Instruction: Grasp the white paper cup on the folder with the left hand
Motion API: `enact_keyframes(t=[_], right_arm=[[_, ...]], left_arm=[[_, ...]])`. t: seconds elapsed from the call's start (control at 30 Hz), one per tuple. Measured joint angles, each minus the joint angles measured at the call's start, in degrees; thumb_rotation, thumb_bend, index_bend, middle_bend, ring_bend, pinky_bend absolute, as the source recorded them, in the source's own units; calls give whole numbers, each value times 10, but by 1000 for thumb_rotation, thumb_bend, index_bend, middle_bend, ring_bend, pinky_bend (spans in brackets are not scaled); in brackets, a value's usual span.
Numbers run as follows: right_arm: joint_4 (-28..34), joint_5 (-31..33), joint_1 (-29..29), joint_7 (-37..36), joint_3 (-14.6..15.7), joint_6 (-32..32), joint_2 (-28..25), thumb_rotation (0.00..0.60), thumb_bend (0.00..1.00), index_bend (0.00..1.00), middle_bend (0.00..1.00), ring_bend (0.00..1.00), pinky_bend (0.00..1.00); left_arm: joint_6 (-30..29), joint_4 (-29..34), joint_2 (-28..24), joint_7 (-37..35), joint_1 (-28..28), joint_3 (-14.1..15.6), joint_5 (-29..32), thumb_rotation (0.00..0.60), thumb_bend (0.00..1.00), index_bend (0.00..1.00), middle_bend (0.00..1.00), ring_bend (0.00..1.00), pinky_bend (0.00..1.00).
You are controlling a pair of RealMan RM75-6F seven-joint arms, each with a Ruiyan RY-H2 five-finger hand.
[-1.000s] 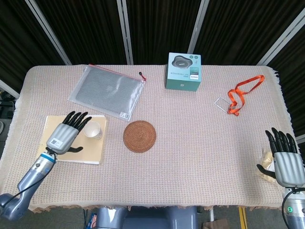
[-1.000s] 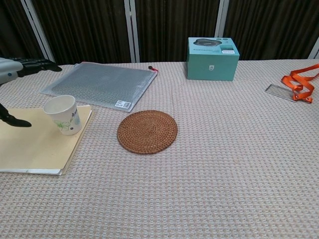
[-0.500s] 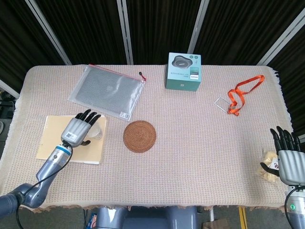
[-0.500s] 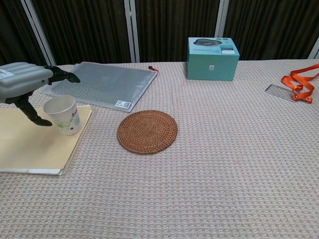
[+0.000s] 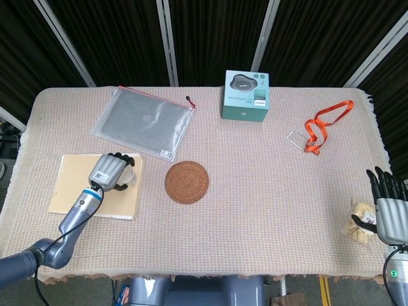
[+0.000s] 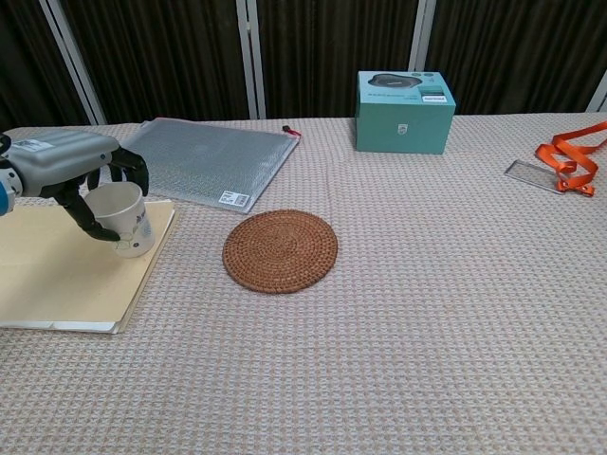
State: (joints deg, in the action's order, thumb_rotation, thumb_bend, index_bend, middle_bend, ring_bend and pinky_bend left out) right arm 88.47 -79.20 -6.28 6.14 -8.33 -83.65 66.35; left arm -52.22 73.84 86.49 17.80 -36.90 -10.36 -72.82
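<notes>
— Where is the white paper cup (image 6: 126, 221) found?
— Upright on the folder (image 6: 57, 275), it is gripped by the left hand (image 6: 71, 169); nothing is seen inside it. The right hand's (image 5: 389, 213) fingers are spread.

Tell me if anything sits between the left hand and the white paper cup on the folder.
Nothing visible does. The left hand is already at the white paper cup, its fingers curled around the upper part while the cup stands on the folder. The woven coaster and mesh pouch lie off to the side, apart from it.
</notes>
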Motion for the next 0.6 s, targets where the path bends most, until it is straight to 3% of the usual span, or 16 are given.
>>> enact_keyframes(t=[0.27, 0.6], right_arm=[[-2, 7, -1, -6, -3, 3, -1, 600, 0, 0, 0, 0, 0], [-2, 20, -1, -20, -8, 9, -7, 600, 0, 0, 0, 0, 0]], left_arm=[[-15, 39, -18, -2, -2, -8, 4, 600, 155, 424, 421, 372, 466], [-29, 152, -45, 28, -26, -33, 16, 600, 153, 422, 419, 371, 466]])
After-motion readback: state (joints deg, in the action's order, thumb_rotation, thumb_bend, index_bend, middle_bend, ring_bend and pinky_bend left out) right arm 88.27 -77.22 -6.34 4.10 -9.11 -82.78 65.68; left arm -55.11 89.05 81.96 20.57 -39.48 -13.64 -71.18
